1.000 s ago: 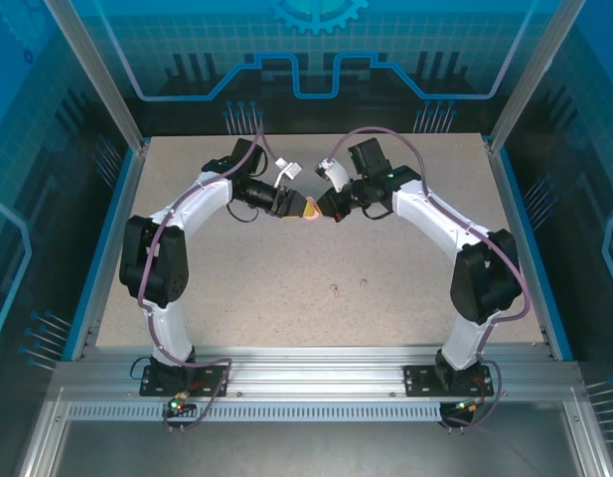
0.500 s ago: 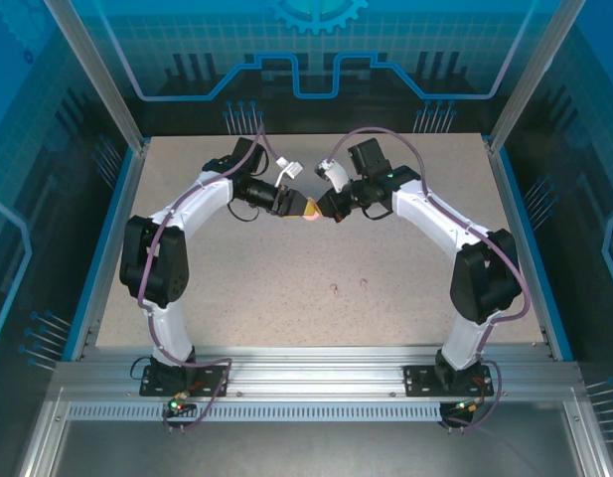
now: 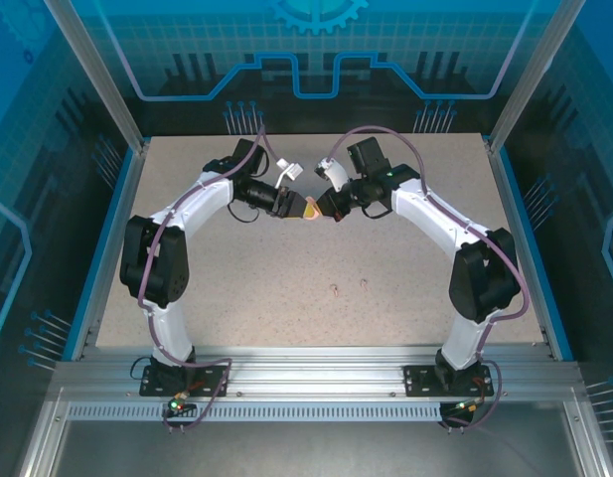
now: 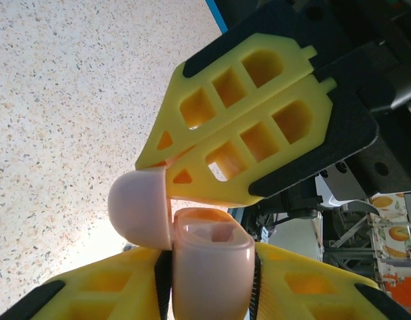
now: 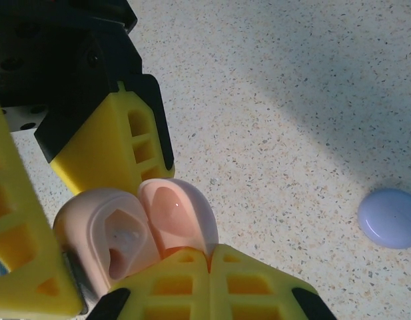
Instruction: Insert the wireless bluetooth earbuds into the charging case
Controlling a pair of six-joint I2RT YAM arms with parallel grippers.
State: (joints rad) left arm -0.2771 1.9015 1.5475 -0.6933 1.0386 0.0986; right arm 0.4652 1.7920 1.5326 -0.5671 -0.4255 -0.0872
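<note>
Step, judged: opening the case lid | left end effector (image 4: 212, 287) clamping pale pink rounded plastic charging case (image 5: 125, 233), lid open | right end effector (image 5: 208, 257) pressed together at case mouth, no bud in pinch | two tiny pinkish stemmed earbuds (image 3: 333, 289) on speckled counter (image 3: 286, 318), well apart from case | next: let go of lid, then fetch a bud.

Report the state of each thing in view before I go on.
charging case: open, pink dome swung aside.
left gripper: shut on the charging case.
right gripper: fingers together, tips at the open case.
two earbuds: loose on the table, outside the case.
blue disc: lying flat on the table.
</note>
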